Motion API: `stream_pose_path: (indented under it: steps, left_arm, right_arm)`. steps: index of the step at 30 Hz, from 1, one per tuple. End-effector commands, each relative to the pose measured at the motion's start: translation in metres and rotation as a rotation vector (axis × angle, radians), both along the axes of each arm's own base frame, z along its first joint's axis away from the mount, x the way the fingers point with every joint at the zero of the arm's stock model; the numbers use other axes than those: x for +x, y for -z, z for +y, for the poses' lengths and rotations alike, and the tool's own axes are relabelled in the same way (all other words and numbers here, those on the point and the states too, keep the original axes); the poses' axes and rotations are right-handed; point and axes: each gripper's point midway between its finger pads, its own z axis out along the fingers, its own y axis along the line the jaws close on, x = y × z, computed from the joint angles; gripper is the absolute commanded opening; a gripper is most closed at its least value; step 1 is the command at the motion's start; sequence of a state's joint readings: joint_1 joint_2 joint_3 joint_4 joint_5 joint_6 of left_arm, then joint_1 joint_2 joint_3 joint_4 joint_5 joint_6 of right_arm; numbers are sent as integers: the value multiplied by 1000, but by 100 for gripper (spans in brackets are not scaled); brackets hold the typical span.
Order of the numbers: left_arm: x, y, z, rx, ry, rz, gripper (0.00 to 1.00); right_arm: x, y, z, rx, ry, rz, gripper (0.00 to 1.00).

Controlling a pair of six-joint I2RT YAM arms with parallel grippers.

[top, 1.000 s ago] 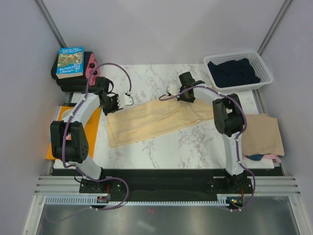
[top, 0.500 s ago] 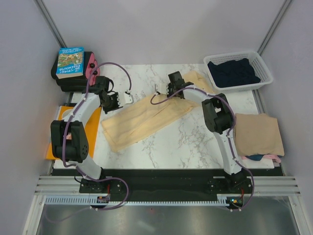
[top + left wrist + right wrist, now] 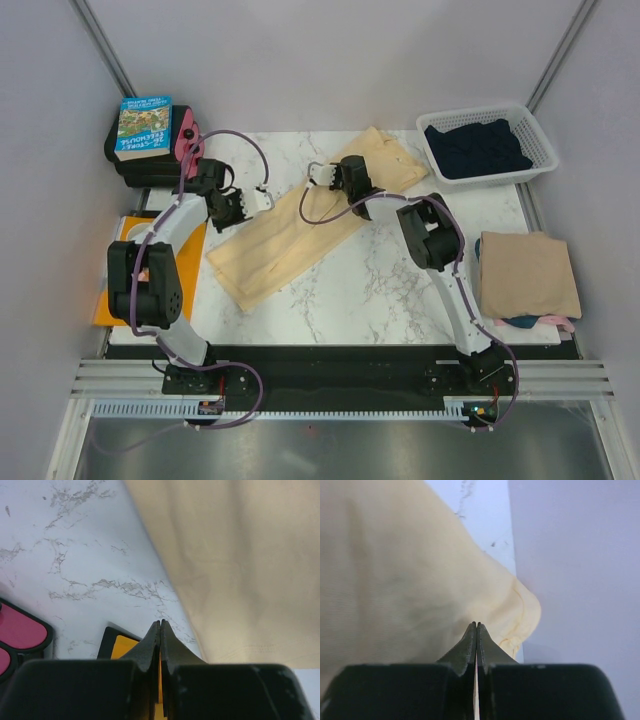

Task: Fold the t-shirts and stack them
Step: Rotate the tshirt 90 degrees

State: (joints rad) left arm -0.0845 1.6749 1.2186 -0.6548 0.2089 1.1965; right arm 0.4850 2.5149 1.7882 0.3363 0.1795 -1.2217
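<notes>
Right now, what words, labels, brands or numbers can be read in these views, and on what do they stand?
Colourful illustrated book at the far left: lettering on its cover, too small and blurred to read.
Both wrist views: no text at all.
Nothing else shows legible writing.

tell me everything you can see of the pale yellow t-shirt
The pale yellow t-shirt is soft plain cloth, folded into a long band lying slantwise on the marble table, near-left end to far-right end, where it widens. The shut fingers of the right gripper meet its far edge; any pinch is unclear.
</notes>
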Motion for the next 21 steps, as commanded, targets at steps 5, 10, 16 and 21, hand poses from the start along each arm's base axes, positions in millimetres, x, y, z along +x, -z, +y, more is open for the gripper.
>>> stream_pose_path:
  steps: [5,10,16,21]
  left_arm:
    - [38,-40,3,-82,-168,-217,2]
    - [38,-52,12,-77,-217,-257,2]
    - [54,-98,93,-109,-643,-404,2]
    - [30,-116,134,-167,-893,-477,2]
  right_arm:
    - [-15,-164,-33,413,287,-304,2]
    - [-38,-181,2,563,195,-85,0]
    - [-151,-105,94,506,-183,591,0]
    - [-222,-59,114,411,-303,813,0]
